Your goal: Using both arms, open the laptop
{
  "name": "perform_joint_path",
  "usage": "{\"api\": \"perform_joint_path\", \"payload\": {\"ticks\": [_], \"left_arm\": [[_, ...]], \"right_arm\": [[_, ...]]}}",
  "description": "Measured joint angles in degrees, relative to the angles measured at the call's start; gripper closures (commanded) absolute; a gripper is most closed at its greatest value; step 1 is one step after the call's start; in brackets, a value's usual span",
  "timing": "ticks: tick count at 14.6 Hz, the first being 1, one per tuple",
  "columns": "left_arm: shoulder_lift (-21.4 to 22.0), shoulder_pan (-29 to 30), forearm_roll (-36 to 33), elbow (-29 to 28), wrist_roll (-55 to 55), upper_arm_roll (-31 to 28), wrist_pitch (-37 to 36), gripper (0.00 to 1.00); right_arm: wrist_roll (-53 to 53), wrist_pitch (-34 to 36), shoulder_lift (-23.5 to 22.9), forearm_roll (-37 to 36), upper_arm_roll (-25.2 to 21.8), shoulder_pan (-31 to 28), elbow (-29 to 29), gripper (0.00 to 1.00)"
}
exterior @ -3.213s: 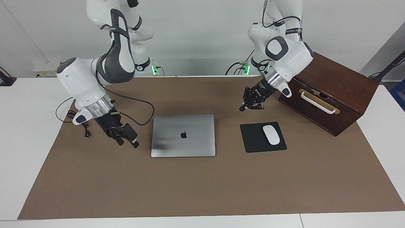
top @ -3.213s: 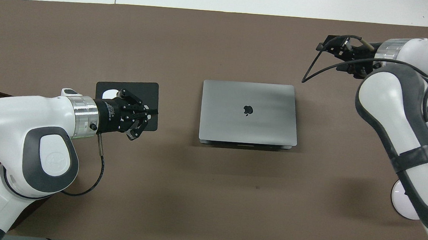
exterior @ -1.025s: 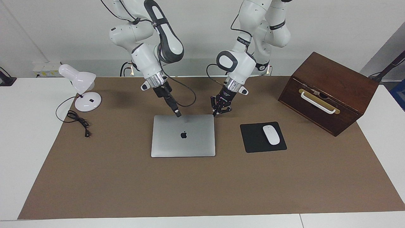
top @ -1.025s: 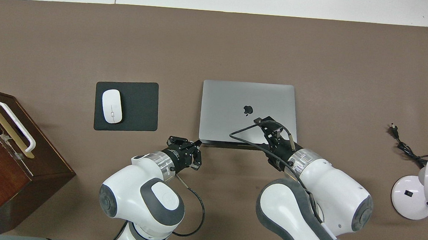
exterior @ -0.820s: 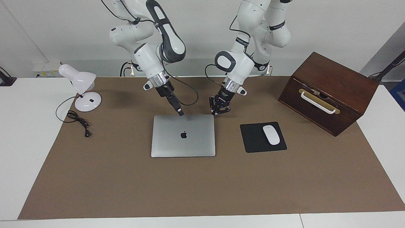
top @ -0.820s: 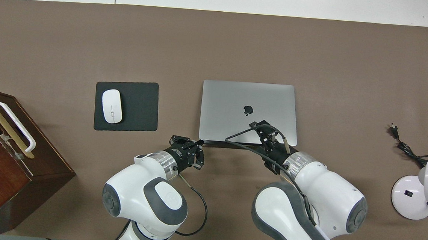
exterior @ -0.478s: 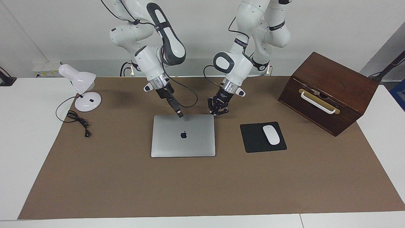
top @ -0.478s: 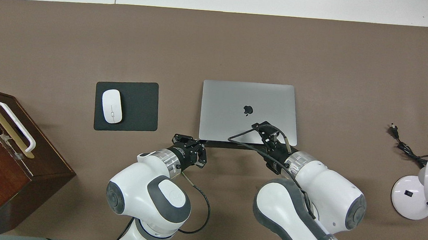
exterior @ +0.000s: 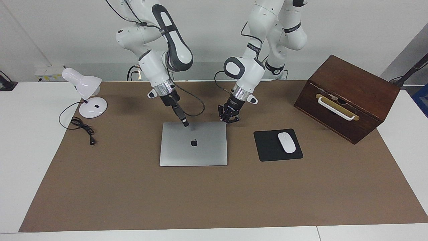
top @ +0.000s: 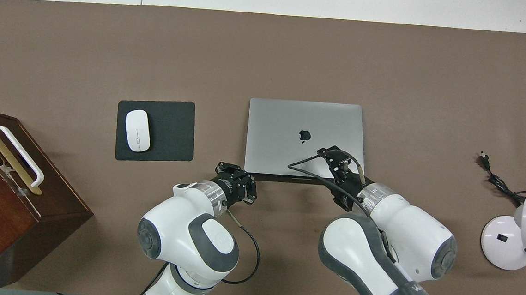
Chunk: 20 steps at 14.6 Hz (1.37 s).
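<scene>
You have the desk lamp (exterior: 85, 90) at nine o'clock, then the closed laptop (exterior: 193, 144) mid-mat. Right gripper (exterior: 185, 123) — fingers can't be read — over its robot-side edge; left gripper (exterior: 230, 119), fingertips together, beside that edge's corner. Mouse (exterior: 286, 142), mouse pad (exterior: 267, 147), wooden box (exterior: 347, 97) follow.

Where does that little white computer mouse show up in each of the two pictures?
Facing view: mouse on the black pad, right of centre.
Overhead view: mouse on the pad, left of centre.
Shared landmark: the closed laptop beside the pad.
</scene>
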<state>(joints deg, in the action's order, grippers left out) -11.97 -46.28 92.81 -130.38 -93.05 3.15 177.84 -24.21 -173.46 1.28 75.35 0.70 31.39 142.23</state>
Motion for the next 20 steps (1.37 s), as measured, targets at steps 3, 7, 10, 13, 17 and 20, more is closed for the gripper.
{"api": "perform_joint_path", "payload": {"ticks": [3,7,10,13,17,20], "left_arm": [[-0.3,0.0,-0.3,0.0,0.0,0.0,0.1,1.00],[-0.6,0.0,-0.4,0.1,0.1,0.0,0.1,1.00],[-0.6,0.0,-0.4,0.1,0.1,0.0,0.1,1.00],[-0.6,0.0,-0.4,0.1,0.1,0.0,0.2,1.00],[-0.7,0.0,-0.5,0.2,0.1,-0.1,0.2,1.00],[-0.7,0.0,-0.6,0.2,0.8,-0.1,0.2,1.00]], "right_arm": [[0.0,0.3,-0.2,0.0,0.0,0.5,0.0,0.00],[0.0,1.2,-0.3,0.1,0.0,0.8,0.0,0.00],[0.0,1.3,-0.3,1.3,0.1,1.9,0.0,0.00],[0.0,1.3,-0.3,1.5,0.2,2.2,-0.1,0.00],[0.0,1.4,-0.3,1.5,0.3,2.2,-0.1,0.00],[0.0,2.1,-0.3,1.5,0.3,2.2,-0.1,0.00]]}}
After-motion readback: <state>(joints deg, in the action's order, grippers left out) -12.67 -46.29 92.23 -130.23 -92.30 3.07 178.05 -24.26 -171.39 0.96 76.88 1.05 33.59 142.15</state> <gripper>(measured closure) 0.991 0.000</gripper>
